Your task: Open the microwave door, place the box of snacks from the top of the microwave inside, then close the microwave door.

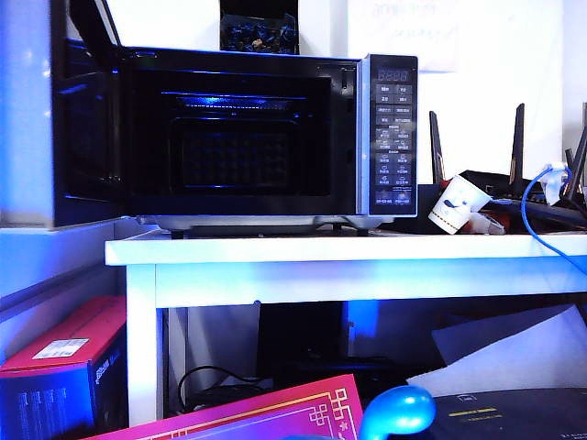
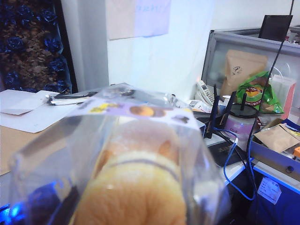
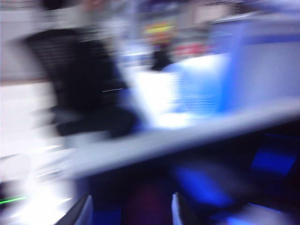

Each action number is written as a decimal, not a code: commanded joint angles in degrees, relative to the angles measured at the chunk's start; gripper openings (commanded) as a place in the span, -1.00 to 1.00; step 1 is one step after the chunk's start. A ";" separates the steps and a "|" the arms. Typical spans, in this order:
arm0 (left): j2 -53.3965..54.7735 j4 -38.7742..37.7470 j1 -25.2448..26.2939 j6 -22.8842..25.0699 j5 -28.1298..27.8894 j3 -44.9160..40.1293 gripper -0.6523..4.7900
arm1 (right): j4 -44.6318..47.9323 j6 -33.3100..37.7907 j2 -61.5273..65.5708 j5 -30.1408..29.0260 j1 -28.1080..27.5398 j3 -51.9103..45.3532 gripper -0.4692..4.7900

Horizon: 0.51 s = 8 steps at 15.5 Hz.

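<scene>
closest to our left wrist camera sat the box of snacks, and our left gripper looked clenched around it, its fingers hidden. our right gripper hung released and empty in a blurred view. beyond, the microwave stood with the microwave door swung open leftward.
</scene>
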 commanded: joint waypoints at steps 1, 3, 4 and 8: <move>-0.46 -0.74 -0.04 -0.37 5.14 0.33 0.26 | 3.89 0.31 -1.81 2.73 -8.13 0.33 0.78; -0.37 -3.52 -0.04 -0.24 14.05 0.31 0.26 | 4.92 0.24 -1.68 2.82 -12.02 0.33 1.00; -0.37 -4.11 -0.04 -0.15 16.57 0.31 0.26 | 5.07 0.24 -1.66 2.97 -12.35 0.33 1.00; -0.37 -5.60 -0.04 -0.02 26.47 0.31 0.26 | 4.94 4.09 -1.70 0.50 -13.22 0.35 1.00</move>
